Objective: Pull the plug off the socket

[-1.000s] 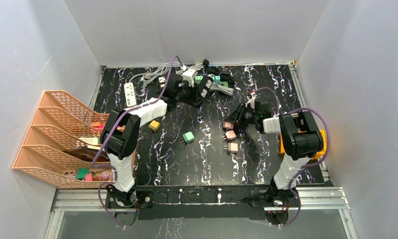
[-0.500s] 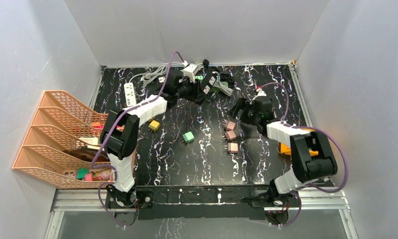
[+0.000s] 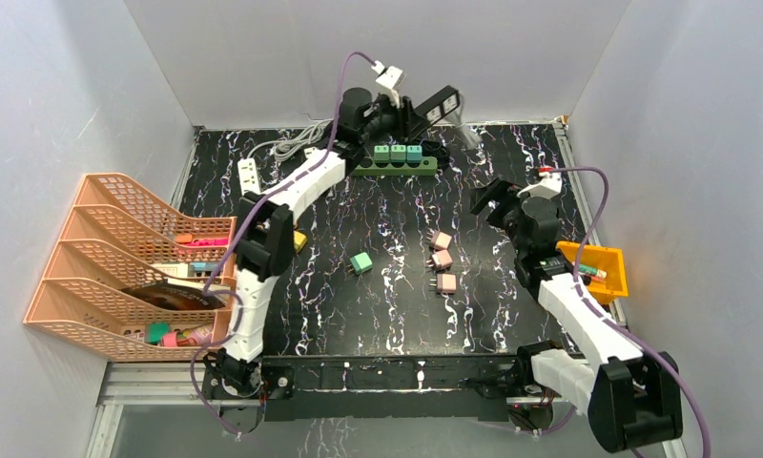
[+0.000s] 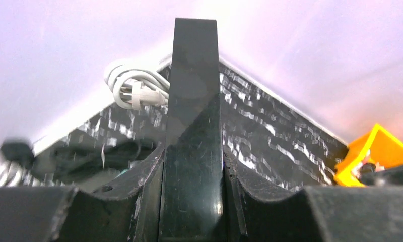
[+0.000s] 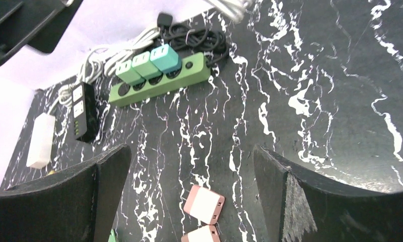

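My left gripper is raised at the back wall, shut on a black power strip that it holds off the table. In the left wrist view the black power strip stands clamped between the fingers. A green socket strip lies below it with three green plugs in it, and shows in the right wrist view as the green socket strip and plugs. Three pink plugs lie loose mid-table. My right gripper hovers open and empty above the pink plugs.
A loose green plug and a yellow one lie left of centre. A white strip, a small black strip and coiled cables sit at the back left. Orange file racks stand left, an orange bin right.
My left arm has lifted the black power strip up and back off the table, uncovering the green strip. My right gripper has opened wide and drawn back right from the pink plugs.
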### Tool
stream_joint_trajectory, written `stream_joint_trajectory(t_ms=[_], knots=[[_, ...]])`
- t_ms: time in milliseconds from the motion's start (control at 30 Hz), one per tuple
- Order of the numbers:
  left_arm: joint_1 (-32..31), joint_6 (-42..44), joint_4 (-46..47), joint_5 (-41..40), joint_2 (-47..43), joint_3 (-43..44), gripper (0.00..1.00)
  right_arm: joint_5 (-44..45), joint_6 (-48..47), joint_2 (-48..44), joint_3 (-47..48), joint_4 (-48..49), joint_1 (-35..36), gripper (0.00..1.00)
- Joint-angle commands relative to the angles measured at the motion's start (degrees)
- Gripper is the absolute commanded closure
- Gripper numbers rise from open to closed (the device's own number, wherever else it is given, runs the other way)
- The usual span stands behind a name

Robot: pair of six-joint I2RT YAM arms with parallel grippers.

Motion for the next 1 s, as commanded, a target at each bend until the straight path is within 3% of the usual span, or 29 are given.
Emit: stream_joint_trajectory(t_ms=[0, 133, 267, 533, 733, 900, 967], knots=[[-2.84, -3.43, 9.25, 9.08, 9.83, 19.46, 0.91, 4.24, -2.17, -5.11, -1.19, 2.26, -0.36, 0.02], [-5.45, -6.24, 13.11, 10.17, 19.7, 32.05, 0.84, 4.6, -1.74, -8.3, -1.65, 1.75, -0.41, 0.02], [-6.39, -7.05, 16.61, 6.94, 24.92, 32.17, 0.8, 5.14, -1.82, -10.97, -2.33, 1.31, -0.36, 0.02], [-8.52, -14.13, 18.88, 9.98, 37.83, 35.73, 0.69, 3.44, -0.69, -10.8, -3.59, 2.77, -0.49, 0.02], [-10.33, -11.7, 17.19, 6.12, 41.04, 35.34, 0.65, 2.17, -0.07, -9.5, -3.53, 3.06, -0.44, 0.02], [-10.34, -8.87, 13.99, 4.45, 42.64, 35.32, 0.45, 1.31, 0.73, -8.08, -3.53, 3.56, -0.49, 0.02], [-10.34, -6.71, 11.52, 3.35, 41.48, 34.62, 0.28, 0.98, 0.69, -7.05, -3.46, 3.83, -0.44, 0.02]])
